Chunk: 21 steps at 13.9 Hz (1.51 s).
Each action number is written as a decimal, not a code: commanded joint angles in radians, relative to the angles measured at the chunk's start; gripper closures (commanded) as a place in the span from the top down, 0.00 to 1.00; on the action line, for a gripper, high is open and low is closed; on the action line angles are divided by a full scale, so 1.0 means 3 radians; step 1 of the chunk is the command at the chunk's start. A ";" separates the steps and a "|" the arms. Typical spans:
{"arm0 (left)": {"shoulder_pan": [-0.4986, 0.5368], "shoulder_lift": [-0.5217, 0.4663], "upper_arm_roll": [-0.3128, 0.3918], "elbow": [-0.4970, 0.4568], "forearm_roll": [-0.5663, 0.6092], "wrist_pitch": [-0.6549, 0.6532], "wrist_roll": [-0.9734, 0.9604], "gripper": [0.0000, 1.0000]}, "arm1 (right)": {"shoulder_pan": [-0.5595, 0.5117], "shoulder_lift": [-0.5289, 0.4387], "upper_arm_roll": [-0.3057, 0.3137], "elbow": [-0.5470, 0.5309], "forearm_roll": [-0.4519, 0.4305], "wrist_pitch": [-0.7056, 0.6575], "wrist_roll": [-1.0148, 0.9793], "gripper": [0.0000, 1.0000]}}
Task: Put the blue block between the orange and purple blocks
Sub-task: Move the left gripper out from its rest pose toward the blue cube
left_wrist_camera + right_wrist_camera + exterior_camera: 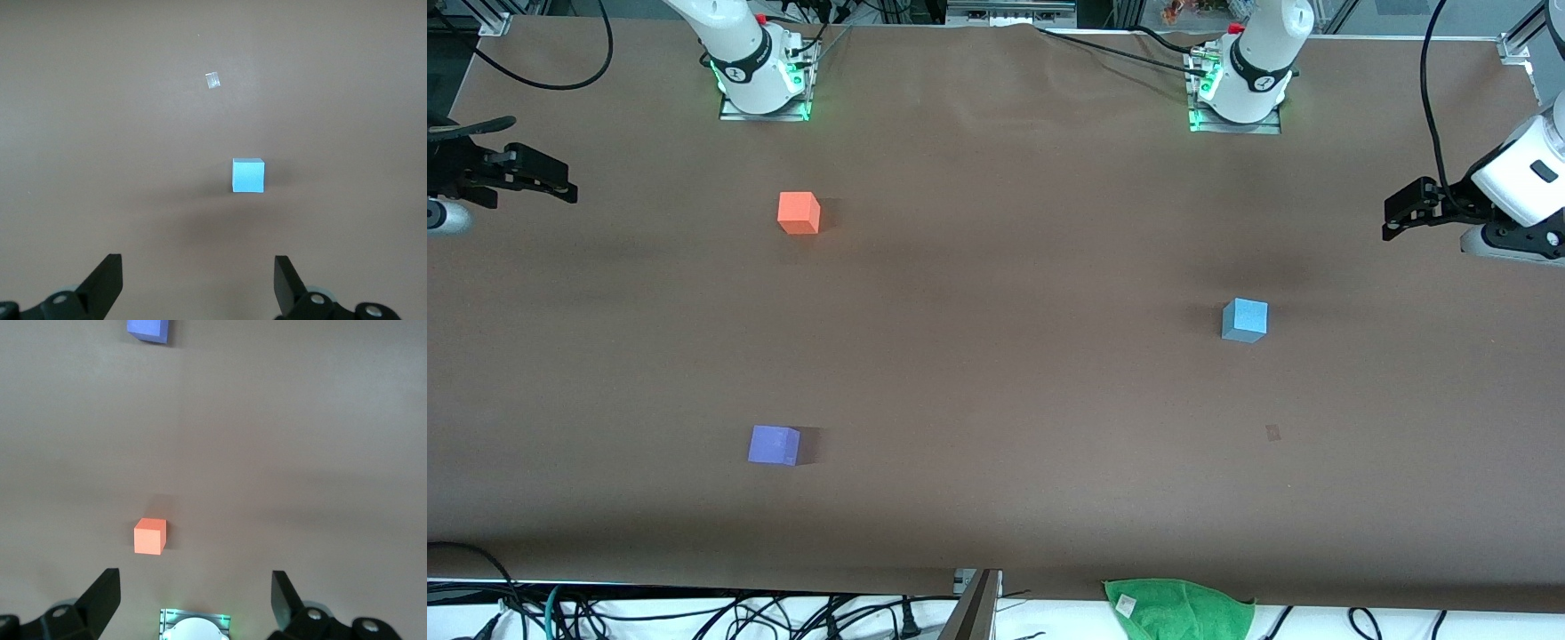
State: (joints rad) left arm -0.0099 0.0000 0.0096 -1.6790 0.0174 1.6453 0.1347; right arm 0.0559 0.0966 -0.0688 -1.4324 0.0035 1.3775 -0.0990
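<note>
Blue block (pixel 1244 320) sits right of centre in front view, apart from orange block (pixel 799 212) and purple block (pixel 773 444). Light, rigid, matte: pinch flat side faces. Left gripper (pixel 1398 213) and right gripper (pixel 560 185) spread, empty.

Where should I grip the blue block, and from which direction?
Probably straight down from above with the left gripper, whose fingers are open. The blue block sits flat on the brown table, toward the left arm's end, with nothing touching it. It is a cube, so close the fingers on two opposite vertical faces, squared to its edges.
</note>
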 commanded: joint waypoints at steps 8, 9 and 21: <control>-0.0023 0.0337 0.0019 0.0453 -0.0017 -0.0075 0.0011 1.00 | 0.0008 -0.0010 0.0009 -0.0017 -0.0160 0.0046 -0.0008 1.00; -0.0023 0.0348 0.0014 0.0448 -0.0012 -0.0080 0.0047 1.00 | 0.0013 -0.0010 0.0009 -0.0017 -0.0155 0.0046 -0.0008 1.00; 0.0012 0.0460 0.0035 0.0402 0.0003 -0.0782 0.0037 1.00 | 0.0018 -0.0010 0.0014 -0.0017 -0.0226 0.0082 -0.0008 1.00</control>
State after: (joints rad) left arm -0.0027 0.1254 0.0149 -1.5787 0.0169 1.5316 0.1351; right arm 0.0579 0.0987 -0.0669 -1.4324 -0.0461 1.3955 -0.0990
